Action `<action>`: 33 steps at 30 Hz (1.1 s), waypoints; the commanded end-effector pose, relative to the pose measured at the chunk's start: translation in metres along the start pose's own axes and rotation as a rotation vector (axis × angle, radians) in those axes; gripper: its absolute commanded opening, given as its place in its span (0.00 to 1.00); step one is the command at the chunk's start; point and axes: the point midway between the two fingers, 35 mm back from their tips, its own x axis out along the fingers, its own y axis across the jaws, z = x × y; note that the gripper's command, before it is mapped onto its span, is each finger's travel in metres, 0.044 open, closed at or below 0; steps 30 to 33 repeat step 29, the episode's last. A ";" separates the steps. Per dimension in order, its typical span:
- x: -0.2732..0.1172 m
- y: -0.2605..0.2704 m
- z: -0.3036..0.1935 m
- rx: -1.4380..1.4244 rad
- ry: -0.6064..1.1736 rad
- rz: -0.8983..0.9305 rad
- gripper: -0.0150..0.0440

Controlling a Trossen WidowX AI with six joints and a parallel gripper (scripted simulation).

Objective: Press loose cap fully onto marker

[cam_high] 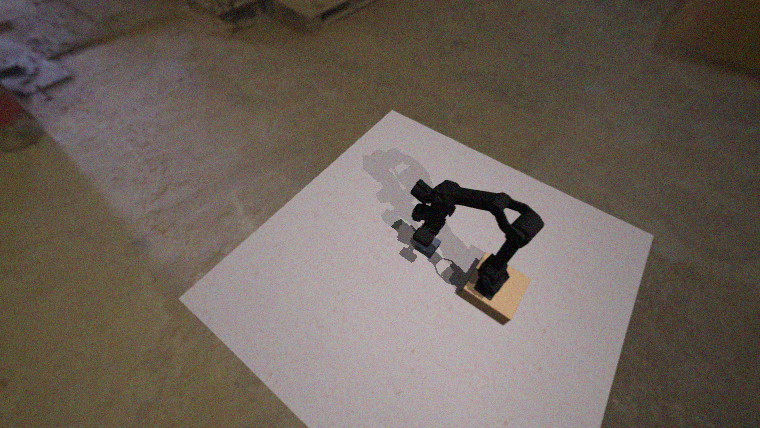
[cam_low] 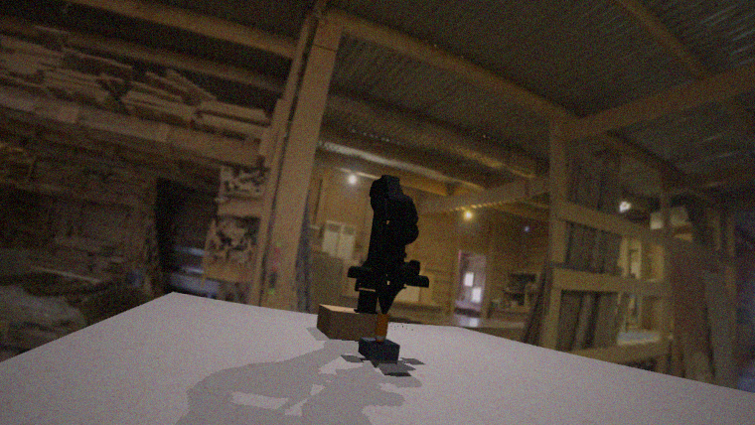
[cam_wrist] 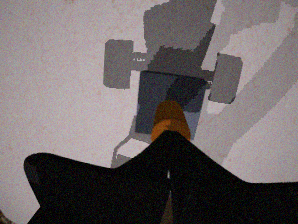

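Note:
The orange cap (cam_low: 381, 324) (cam_wrist: 171, 111) is upright over the holder block (cam_high: 429, 248) (cam_low: 377, 351) (cam_wrist: 150, 97), which is dark blue-grey. A short pale band of the marker (cam_low: 379, 339) shows between cap and block in the exterior view. I cannot tell whether the cap is fully seated. My gripper (cam_low: 383, 312) (cam_wrist: 169, 136) is shut with nothing between its fingers. It points down, its joined tips at the top of the cap; the exact contact is too small to tell. In the top view the arm hides the cap and marker.
The arm's base stands on a tan wooden block (cam_high: 514, 295) (cam_low: 342, 323), behind the holder in the exterior view. The white table (cam_high: 329, 329) (cam_low: 147, 343) carries the arm's shadow around the holder. No other loose object shows on it.

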 end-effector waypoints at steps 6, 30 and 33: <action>-0.081 0.000 0.002 0.000 -0.004 -0.001 0.25; -0.089 0.000 0.001 0.000 -0.003 -0.001 1.00; -0.089 0.000 0.001 0.000 -0.003 -0.001 1.00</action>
